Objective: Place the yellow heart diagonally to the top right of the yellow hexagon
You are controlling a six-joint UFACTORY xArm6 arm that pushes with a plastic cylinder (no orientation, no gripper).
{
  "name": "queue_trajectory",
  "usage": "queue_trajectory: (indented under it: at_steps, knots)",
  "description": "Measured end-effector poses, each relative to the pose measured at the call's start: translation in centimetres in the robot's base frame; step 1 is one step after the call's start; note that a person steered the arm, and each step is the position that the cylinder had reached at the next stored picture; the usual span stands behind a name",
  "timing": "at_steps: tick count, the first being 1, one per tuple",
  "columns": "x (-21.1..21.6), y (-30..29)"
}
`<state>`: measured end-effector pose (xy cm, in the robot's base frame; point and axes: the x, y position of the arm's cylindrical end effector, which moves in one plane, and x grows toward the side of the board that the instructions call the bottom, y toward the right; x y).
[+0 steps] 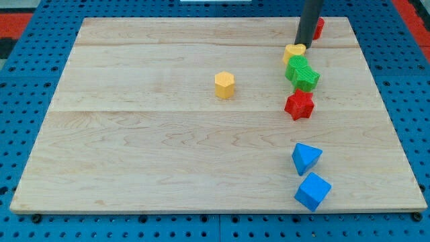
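The yellow heart (294,51) lies near the view's top right, touching the top of a green block (296,67). The yellow hexagon (225,85) sits near the board's middle, to the left of and below the heart. My tip (304,43) is right at the heart's upper right edge, touching or almost touching it. The dark rod rises out of the view's top.
A red block (317,27) is partly hidden behind the rod. A green star (306,78) lies against the other green block, with a red star (299,105) just below it. A blue triangle (306,158) and a blue cube (312,191) sit at the lower right. The wooden board (134,148) rests on a blue pegboard.
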<state>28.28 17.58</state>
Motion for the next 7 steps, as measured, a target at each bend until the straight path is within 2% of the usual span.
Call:
queue_trajectory:
  at_steps: [1,2,3,4,7]
  knots:
    - [0.0,3.2]
    - [1.4,2.9]
    - [4.3,-2.4]
    - [4.8,-6.8]
    - [0.5,-6.8]
